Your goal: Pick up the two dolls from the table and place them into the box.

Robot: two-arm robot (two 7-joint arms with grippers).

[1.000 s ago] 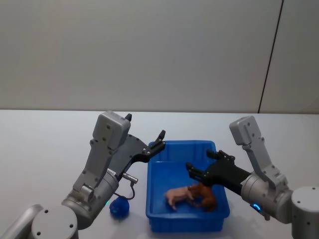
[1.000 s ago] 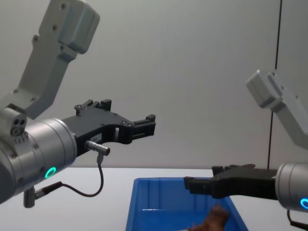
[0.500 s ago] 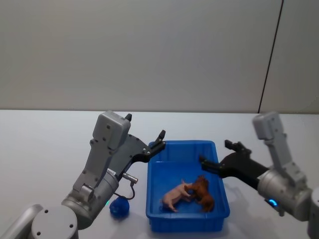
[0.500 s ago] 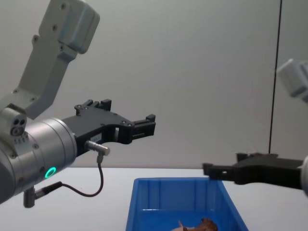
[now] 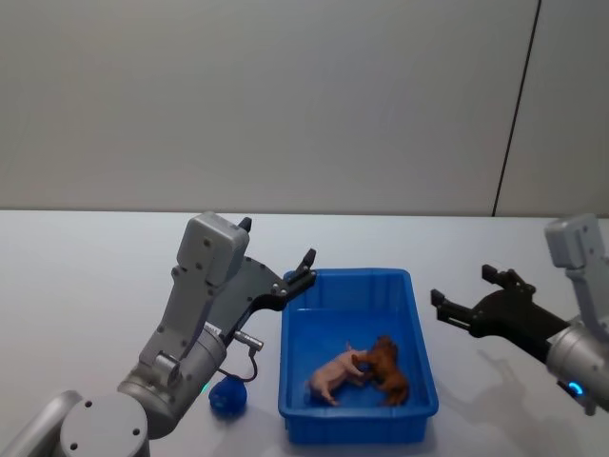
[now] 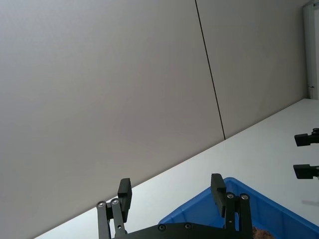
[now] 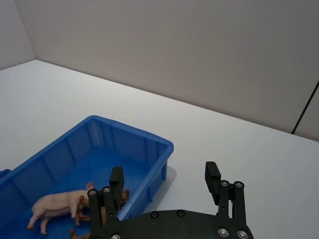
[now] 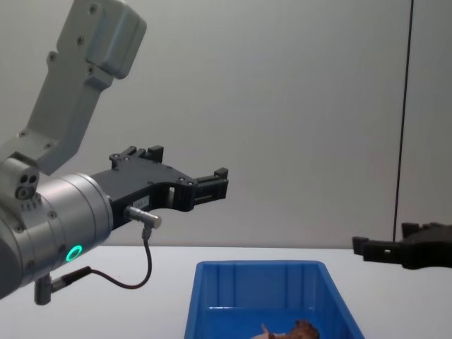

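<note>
The pink doll [image 5: 331, 374] and brown doll [image 5: 388, 371] lie touching inside the box [image 5: 357, 290]. A grey wall [image 5: 285, 95] backs the white table [image 5: 86, 257]. Left gripper [image 5: 303, 268] spread above the box's far left corner; right gripper [image 5: 462, 286] spread, right of it.

I'm getting bright, even light from overhead across the white tabletop [image 5: 76, 286], soft enough that the wall [image 5: 285, 95] behind reads as smooth grey with only a gentle falloff. Shadows are faint and soft-edged: a pale one lies on the tabletop below the right gripper [image 5: 460, 284] toward the right edge, and another hugs the outer wall of the box [image 7: 132, 130] in the right wrist view. A small cyan light [image 8: 73, 252] glows on the left arm [image 8: 63, 212].
</note>
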